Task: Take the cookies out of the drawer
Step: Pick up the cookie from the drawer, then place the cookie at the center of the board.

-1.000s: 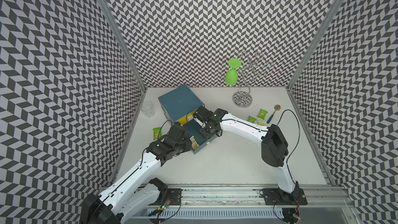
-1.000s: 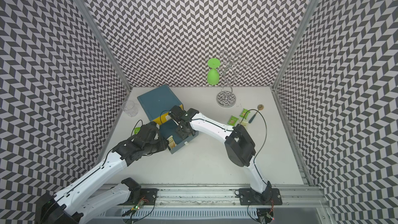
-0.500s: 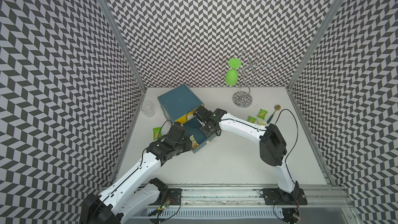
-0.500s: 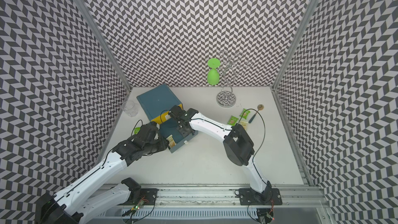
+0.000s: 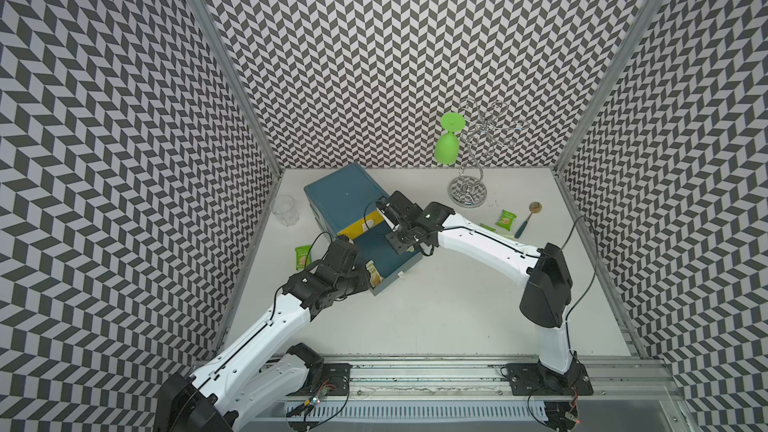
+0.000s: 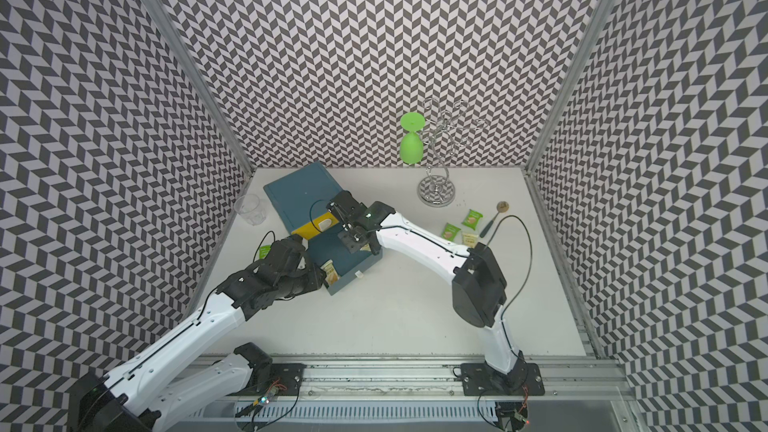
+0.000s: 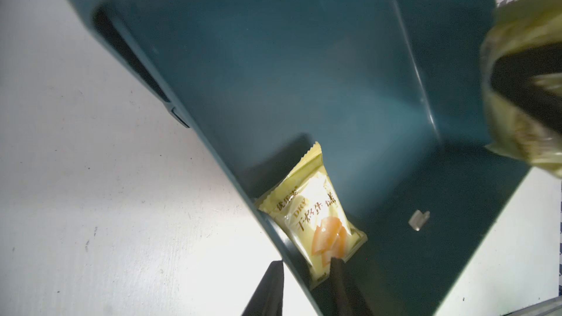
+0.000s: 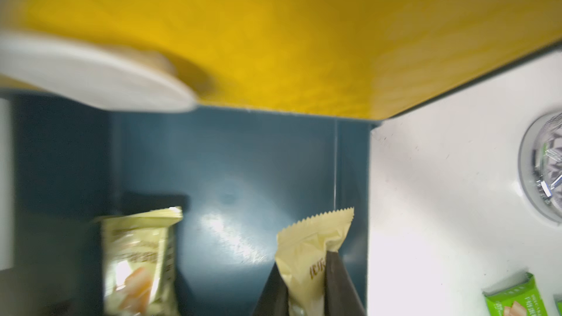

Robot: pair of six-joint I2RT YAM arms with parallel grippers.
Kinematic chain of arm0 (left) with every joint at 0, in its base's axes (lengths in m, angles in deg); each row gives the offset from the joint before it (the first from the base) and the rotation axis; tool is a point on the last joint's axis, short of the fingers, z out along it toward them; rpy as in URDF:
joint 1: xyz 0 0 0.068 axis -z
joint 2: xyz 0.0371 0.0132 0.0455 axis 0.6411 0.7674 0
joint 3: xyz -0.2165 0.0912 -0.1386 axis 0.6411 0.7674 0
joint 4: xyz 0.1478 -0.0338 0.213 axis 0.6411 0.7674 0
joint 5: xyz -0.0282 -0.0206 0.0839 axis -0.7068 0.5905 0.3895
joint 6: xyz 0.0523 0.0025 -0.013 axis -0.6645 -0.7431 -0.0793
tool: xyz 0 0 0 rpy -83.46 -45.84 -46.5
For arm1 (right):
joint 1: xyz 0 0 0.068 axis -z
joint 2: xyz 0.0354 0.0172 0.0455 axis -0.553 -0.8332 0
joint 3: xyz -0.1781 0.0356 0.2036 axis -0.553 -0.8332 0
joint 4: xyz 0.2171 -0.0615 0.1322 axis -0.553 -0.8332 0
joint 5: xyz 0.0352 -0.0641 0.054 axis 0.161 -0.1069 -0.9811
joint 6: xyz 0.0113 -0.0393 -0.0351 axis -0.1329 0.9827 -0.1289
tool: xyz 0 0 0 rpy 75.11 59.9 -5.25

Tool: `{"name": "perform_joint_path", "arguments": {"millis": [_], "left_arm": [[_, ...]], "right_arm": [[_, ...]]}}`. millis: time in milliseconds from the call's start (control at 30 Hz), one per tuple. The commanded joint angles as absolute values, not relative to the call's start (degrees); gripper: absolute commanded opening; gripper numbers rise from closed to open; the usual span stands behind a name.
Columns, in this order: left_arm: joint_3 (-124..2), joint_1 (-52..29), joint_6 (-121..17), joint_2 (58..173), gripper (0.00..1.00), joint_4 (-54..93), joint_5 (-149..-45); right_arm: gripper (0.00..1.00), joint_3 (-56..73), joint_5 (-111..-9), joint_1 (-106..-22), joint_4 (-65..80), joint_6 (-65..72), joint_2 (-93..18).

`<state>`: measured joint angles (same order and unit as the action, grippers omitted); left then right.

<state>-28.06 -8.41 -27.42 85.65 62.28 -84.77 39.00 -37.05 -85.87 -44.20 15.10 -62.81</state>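
The teal drawer (image 5: 395, 261) (image 6: 351, 261) stands pulled out under the yellow drawer front (image 8: 304, 25). My right gripper (image 8: 304, 284) (image 5: 401, 243) is lifting out above it, shut on a cream-yellow cookie packet (image 8: 313, 238). A second cream packet (image 7: 310, 220) (image 5: 375, 275) leans against the drawer's side wall (image 7: 213, 153). My left gripper (image 7: 307, 265) (image 6: 322, 276) straddles that wall, one finger outside, the other pressing the packet to it. More cookies lie on the table: green packets (image 6: 473, 219) (image 6: 451, 230) and a cream one (image 6: 469, 238) at the right, a green one (image 5: 303, 255) by the left arm.
The blue cabinet (image 5: 345, 193) sits at the back left, with a clear cup (image 5: 284, 209) beside it. A metal rack (image 5: 467, 193) at the back holds a green glass (image 5: 448, 147). A spoon (image 5: 528, 218) lies at the right.
My right gripper's jaws have closed onto the cream packet in the drawer. The left arm has stayed where it was.
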Motion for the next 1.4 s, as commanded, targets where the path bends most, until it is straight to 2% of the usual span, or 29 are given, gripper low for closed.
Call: {"name": "perform_joint_path", "arguments": {"millis": [0, 133, 267, 467, 667, 1100, 1167, 1267, 1367], "left_arm": [[-28.95, -8.67, -28.29, 85.08, 0.30, 61.88, -85.15], [-29.03, -8.72, -28.38, 85.09, 0.30, 61.88, -85.15], [-29.20, -8.70, -28.55, 84.88, 0.30, 61.87, -85.24], [-29.21, -8.68, -28.64, 85.04, 0.30, 61.79, -85.37], [-29.13, -8.68, -28.60, 85.14, 0.30, 61.78, -85.32], [-29.29, -8.68, -28.77, 86.01, 0.30, 61.97, -85.32], [-29.29, -8.68, -28.77, 86.13, 0.30, 61.97, -85.32], [-29.38, -8.72, -28.72, 86.26, 0.30, 61.98, -85.06], [-29.39, -8.84, -28.60, 86.15, 0.30, 61.98, -84.35]], "right_arm": [[0.17, 40.63, -39.72, -84.79, -41.70, 13.95, -56.84], [0.18, 37.99, -42.51, -80.77, -41.37, 13.97, -51.82], [0.18, 33.87, -43.63, -72.66, -40.81, 14.03, -47.25], [0.18, 23.51, -39.30, -62.92, -33.40, 15.34, -43.04], [0.18, 21.93, -35.96, -57.82, -31.90, 15.35, -50.43], [0.18, 32.15, -27.82, -56.33, -30.81, 14.81, -74.28], [0.25, 32.48, -28.52, -56.34, -30.60, 14.73, -75.12], [0.48, 30.93, -31.05, -56.33, -29.00, 14.78, -73.73], [0.59, 28.60, -34.88, -56.28, -26.85, 14.80, -70.82]]}}
